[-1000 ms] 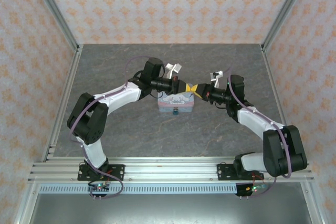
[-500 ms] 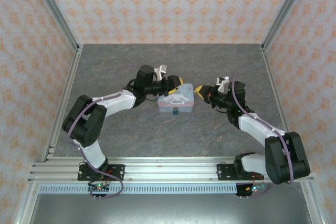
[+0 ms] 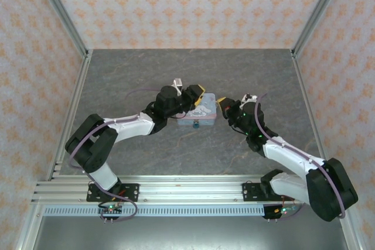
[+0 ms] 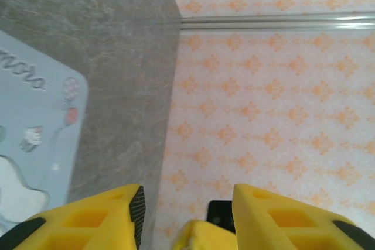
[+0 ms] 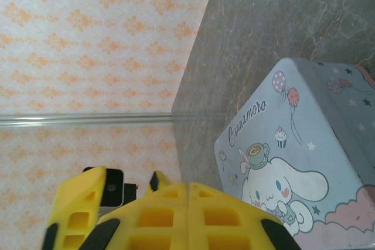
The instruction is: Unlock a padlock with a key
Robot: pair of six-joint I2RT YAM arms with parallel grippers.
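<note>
Left fingers (image 4: 281, 215) parted, nothing between them, by the far edge of the tin (image 3: 202, 111); right fingers (image 5: 158, 215) pinched tight at its right edge; padlock (image 3: 195, 125) on its near side.

The pale-blue tin (image 5: 304, 144) bears one readable word on its lid, a dark cursive "Cinnamoro" slanting up toward two printed balloons in the right wrist view. In the left wrist view a few of the same cursive letters sit at the frame's edge, cut off and unreadable; from the top camera the lid's print is too small to read
</note>
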